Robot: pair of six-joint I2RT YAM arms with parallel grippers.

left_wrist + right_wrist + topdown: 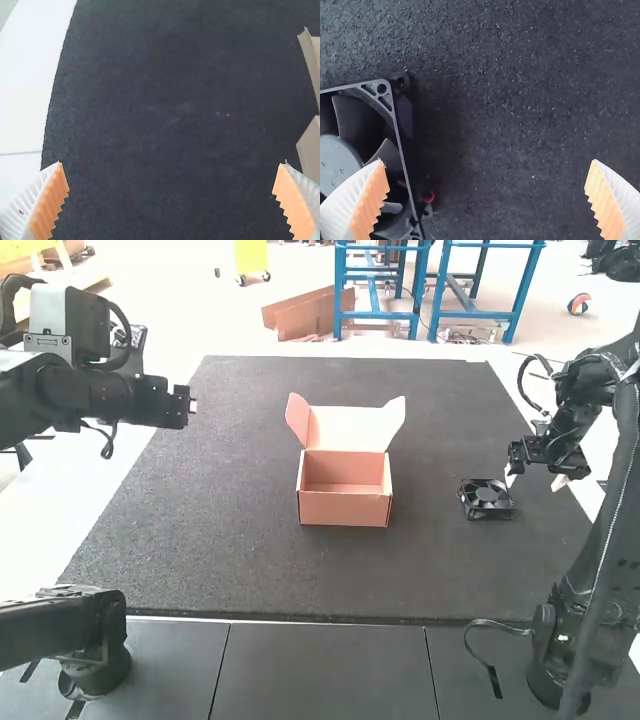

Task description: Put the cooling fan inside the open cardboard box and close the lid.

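Observation:
The open cardboard box [345, 488] stands in the middle of the black mat, its lid [345, 423] upright at the back and its inside bare. The black cooling fan [487, 498] lies flat on the mat to the right of the box. My right gripper [530, 470] hangs open just above the fan's right edge. In the right wrist view one orange pad overlaps the fan [360, 145], the other is over bare mat, and the right gripper [485, 202] holds nothing. My left gripper [186, 405] is open and raised at the far left, with the box's edge [311, 145] beside it.
The black mat [250, 530] covers most of the table, with a white table strip [25, 90] along its left side. Both arm bases stand at the front corners, the left one [70, 635] and the right one [580, 640].

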